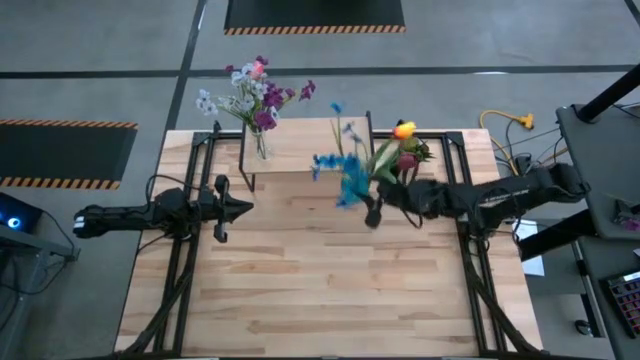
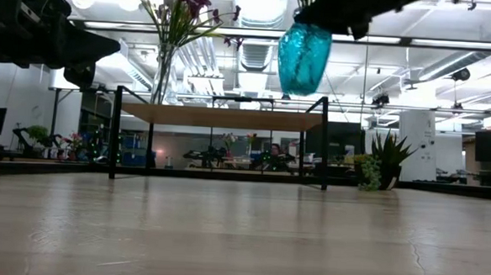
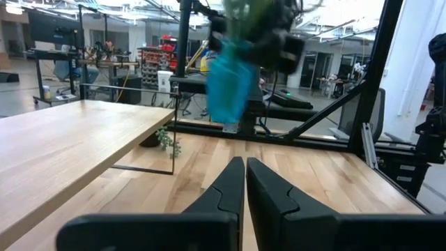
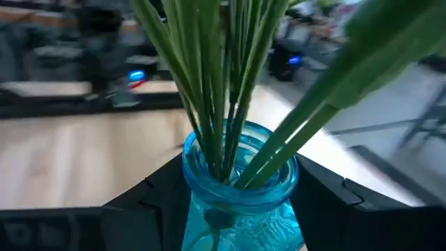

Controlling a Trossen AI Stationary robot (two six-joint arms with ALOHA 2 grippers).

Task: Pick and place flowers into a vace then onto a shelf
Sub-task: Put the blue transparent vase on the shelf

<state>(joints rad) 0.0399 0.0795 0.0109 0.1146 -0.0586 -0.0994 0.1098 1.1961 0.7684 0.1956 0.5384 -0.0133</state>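
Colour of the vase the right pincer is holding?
Translucent turquoise-blue vase; clearest in the low view.

Two vases: clear (image 1: 261, 145), blue (image 2: 303, 58). One shelf (image 1: 300, 150). Two claws.

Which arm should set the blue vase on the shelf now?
Right. Its gripper is around the blue vase of flowers, held in the air beside the shelf. The left gripper is shut, empty, farther off.

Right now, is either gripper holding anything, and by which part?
The right gripper holds the blue glass vase by its neck, just under the rim, flowers inside. The left gripper is shut and empty.
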